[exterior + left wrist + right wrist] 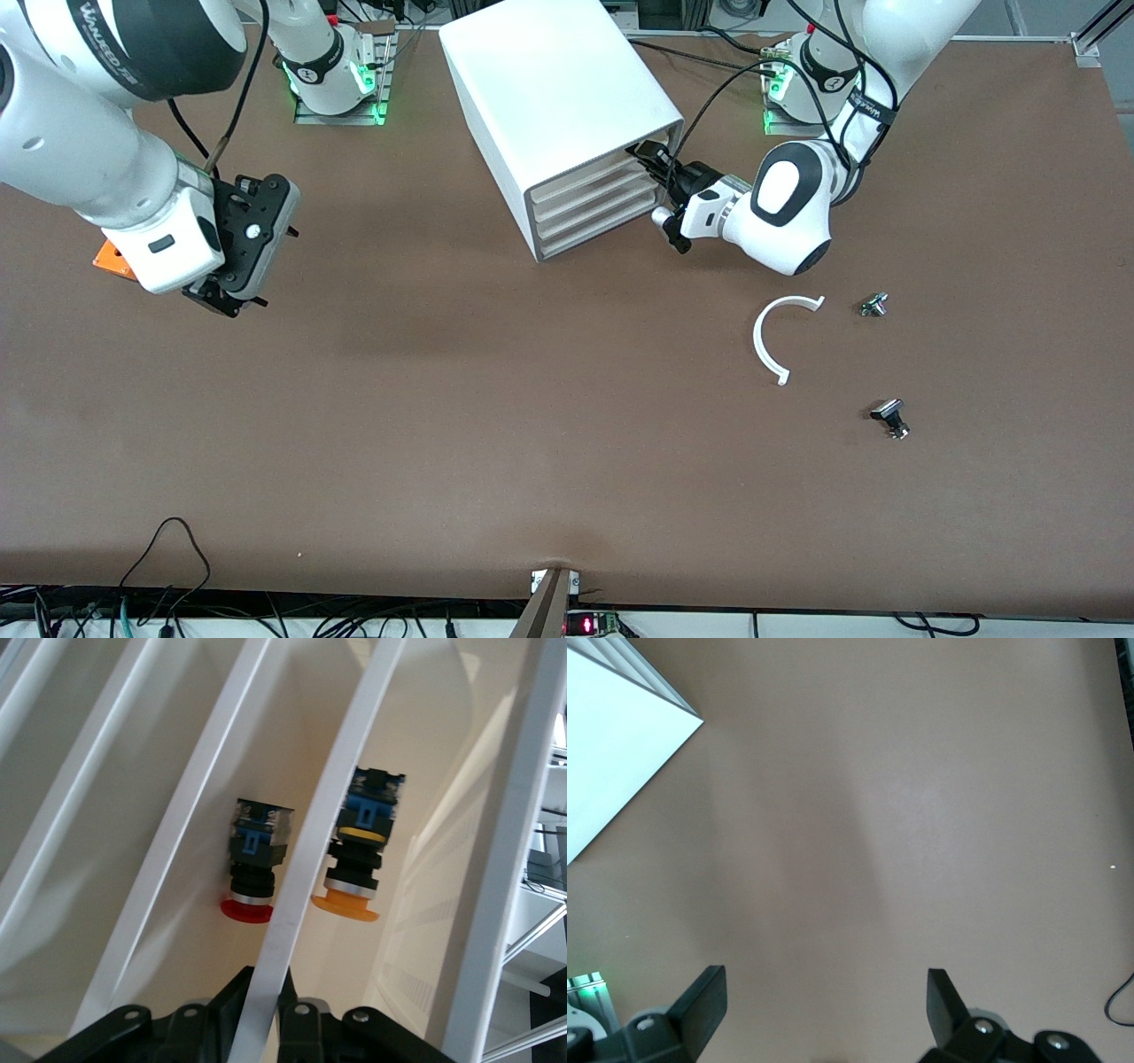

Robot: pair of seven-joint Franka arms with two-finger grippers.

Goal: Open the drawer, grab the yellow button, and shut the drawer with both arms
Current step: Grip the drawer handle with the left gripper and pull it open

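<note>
The white cabinet (pixel 558 97) stands at the middle of the table's robot side. My left gripper (pixel 653 166) is at its front, shut on the front rim of the uppermost drawer (pixel 586 181). In the left wrist view the gripper (pixel 264 989) pinches that white rim (pixel 310 833). The button (pixel 352 859), with its orange cap, lies inside that drawer, between the rim and the cabinet's top. My right gripper (pixel 221 301) hangs open over the table at the right arm's end; in its own view the gripper (pixel 824 1001) shows only bare table between its fingers.
A red-capped button (pixel 250 864) lies in the drawer below. An orange box (pixel 111 257) sits partly hidden under the right wrist. A white curved strip (pixel 780 341) and two small black-and-silver parts (pixel 874 305) (pixel 891 418) lie toward the left arm's end.
</note>
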